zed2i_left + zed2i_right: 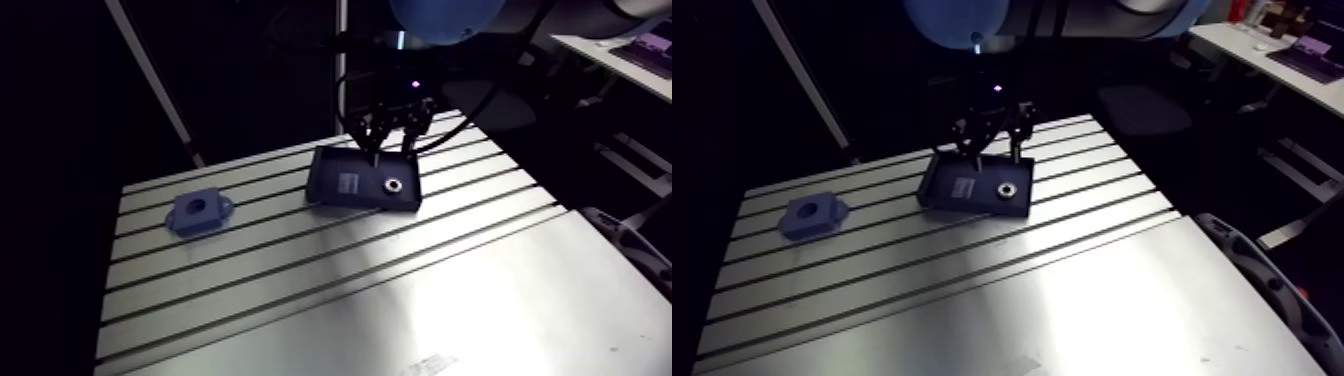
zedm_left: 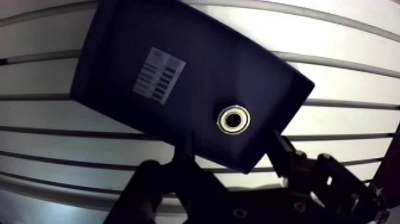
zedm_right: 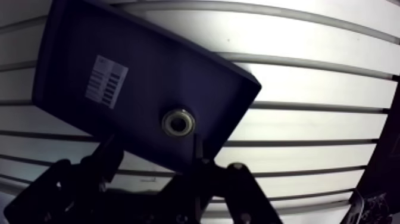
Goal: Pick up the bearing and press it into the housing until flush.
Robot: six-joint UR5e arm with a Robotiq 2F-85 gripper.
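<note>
Steel ring bearing (image 2: 233,120) lies in the dark-blue rectangular tray (image 2: 119,42), just ahead of my parted, empty fingers (image 2: 278,148). I judge this the pick approach; next, lower astride it and close.

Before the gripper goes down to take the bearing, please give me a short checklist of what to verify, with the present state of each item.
1. Gripper open and holding nothing: ok, its fingers stand apart.
2. Bearing lies flat in the tray: ok.
3. Bearing lined up with the gap between the fingers: ok, roughly; in the wrist view it lies just ahead of them.
4. Room for a finger between the bearing and the tray's near wall: cannot tell; the bearing sits towards one short end.
5. Housing free on the table, bore facing up: ok.
6. Height left above the bearing: cannot tell.
</note>
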